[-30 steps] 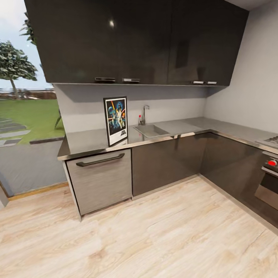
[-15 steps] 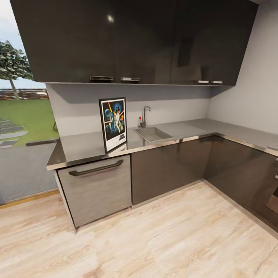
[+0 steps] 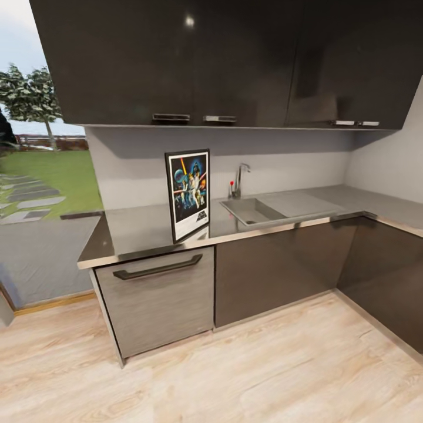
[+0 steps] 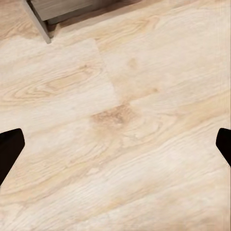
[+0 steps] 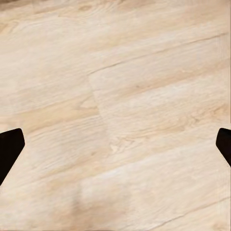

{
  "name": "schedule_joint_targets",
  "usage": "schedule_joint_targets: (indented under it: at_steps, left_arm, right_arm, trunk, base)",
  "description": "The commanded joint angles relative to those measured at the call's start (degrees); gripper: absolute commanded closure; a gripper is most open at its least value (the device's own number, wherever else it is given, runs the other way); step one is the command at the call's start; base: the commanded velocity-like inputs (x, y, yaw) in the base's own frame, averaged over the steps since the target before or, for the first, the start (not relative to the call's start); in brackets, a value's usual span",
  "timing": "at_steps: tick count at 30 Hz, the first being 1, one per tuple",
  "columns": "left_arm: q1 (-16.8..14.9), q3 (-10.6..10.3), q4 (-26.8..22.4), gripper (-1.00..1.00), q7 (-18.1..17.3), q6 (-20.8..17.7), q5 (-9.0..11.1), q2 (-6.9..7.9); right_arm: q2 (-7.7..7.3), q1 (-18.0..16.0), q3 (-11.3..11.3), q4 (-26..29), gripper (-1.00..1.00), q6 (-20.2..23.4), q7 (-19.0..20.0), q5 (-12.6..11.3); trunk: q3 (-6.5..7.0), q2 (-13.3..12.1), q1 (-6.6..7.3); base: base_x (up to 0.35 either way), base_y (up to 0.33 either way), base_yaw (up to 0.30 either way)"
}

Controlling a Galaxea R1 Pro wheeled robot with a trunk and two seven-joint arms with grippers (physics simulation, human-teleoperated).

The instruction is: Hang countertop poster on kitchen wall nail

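Observation:
The poster [image 3: 189,193] stands upright on the kitchen countertop [image 3: 141,226], left of the sink [image 3: 254,210] and chrome tap [image 3: 240,178]. It has a thin black frame, a white border, dark blue artwork and a black logo. In the left wrist view my left gripper [image 4: 115,149] hangs open over the wooden floor, its dark fingertips [image 4: 9,149] far apart. In the right wrist view my right gripper [image 5: 115,149] is open too, above bare floorboards, with one fingertip [image 5: 9,149] at each side. Nothing is held.
Dark wall cabinets [image 3: 205,59] hang above the counter. A grey dishwasher front [image 3: 158,299] with a dark handle sits under the poster, with dark base cabinets [image 3: 276,264] running right into a corner. Light wooden floor [image 3: 235,370] lies before them. A glass opening [image 3: 41,194] is at the left.
The whole head view has shifted, so the camera has moved: the counter and poster now sit further right and the oven at the right has left the picture.

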State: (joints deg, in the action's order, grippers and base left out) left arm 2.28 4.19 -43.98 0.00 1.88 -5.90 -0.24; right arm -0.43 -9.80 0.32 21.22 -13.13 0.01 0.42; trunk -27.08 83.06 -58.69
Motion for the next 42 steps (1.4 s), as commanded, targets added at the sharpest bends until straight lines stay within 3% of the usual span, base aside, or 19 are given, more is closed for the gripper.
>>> schedule_joint_targets:
  at_steps: [1,14,17,21,22,23,24,30,33,34,37,42]
  left_arm:
    - [0.01,0.12,-0.05,-1.00,0.00,0.14,-0.60,-0.03]
    - [0.01,0.02,-0.47,-1.00,-0.13,0.27,-0.50,-0.04]
    - [0.01,-0.53,-3.68,-1.00,-0.30,0.04,-0.44,-0.27]
    - [0.01,-0.91,-13.92,-1.00,-0.49,-0.70,-0.49,-0.42]
    - [0.01,-1.15,-22.03,-1.00,-0.61,-3.30,-0.49,-0.45]
    - [0.01,-1.53,-26.14,-1.00,-0.99,-5.73,-0.50,-0.47]
    - [0.01,-2.88,-34.87,-1.00,-3.85,-11.42,-0.49,-0.73]
    - [-0.68,-3.76,-42.08,-1.00,-7.16,-17.15,-0.44,-2.67]
    - [-3.22,-3.90,-43.43,-1.00,-7.79,-19.65,-0.38,-3.23]
    - [-6.30,-3.94,-43.90,-1.00,-8.65,-22.11,0.17,-3.65]
    - [-10.53,-3.97,-44.26,-1.00,-10.87,-25.81,1.61,-4.07]
    - [-21.09,-3.97,-44.33,-1.00,-19.79,-34.22,4.20,-4.35]
  right_arm:
    - [-0.01,-0.03,0.03,-0.04,-1.00,-0.19,0.00,0.04]
    - [-0.56,-0.05,-0.29,0.04,-1.00,-0.20,-0.03,-0.18]
    - [-0.67,-0.05,-0.42,0.11,-1.00,-0.32,-0.28,0.00]
    - [-0.79,-0.05,-0.35,0.27,-1.00,-0.43,-0.41,0.08]
    - [-0.88,-0.05,-0.33,0.40,-1.00,-0.54,-0.43,0.10]
    - [-0.93,-0.05,-0.33,0.46,-1.00,-0.58,-0.44,0.10]
    - [-1.48,-0.05,-0.32,0.53,-1.00,-0.92,-0.45,0.11]
    - [-1.91,-0.05,-0.29,0.51,-1.00,-2.23,-0.45,0.11]
    - [-2.00,-0.05,-0.26,0.50,-1.00,-2.50,-0.45,0.15]
    - [-2.13,-0.05,-0.25,0.47,-1.00,-2.60,-0.45,0.17]
    - [-2.33,-0.05,-0.24,0.44,-1.00,-2.68,-0.45,0.19]
    - [-2.67,-0.05,-0.19,0.35,-1.00,-2.70,-0.45,0.20]
  trunk:
    - [-0.05,0.02,-0.04]
    - [-0.05,0.02,-0.04]
    - [-0.05,0.02,-0.04]
    - [-0.05,0.02,-0.04]
    - [-0.05,0.02,-0.04]
    - [-0.05,0.02,-0.04]
    - [-0.05,0.02,-0.04]
    - [-0.05,0.02,-0.04]
    - [-0.05,0.02,-0.04]
    - [-0.05,0.02,-0.04]
    - [-0.05,0.02,-0.04]
    - [-0.05,0.02,-0.04]
  base:
    - [0.338,0.000,0.036]
    - [0.293,0.000,0.008]
    - [0.041,0.000,0.000]
    - [0.012,0.000,0.000]
    - [0.003,0.000,0.000]
    - [0.002,0.000,0.000]
    - [0.000,0.000,0.000]
    - [0.000,0.000,0.000]
    - [0.000,0.000,0.000]
    - [0.000,0.000,0.000]
    - [0.000,0.000,0.000]
    - [0.000,0.000,0.000]
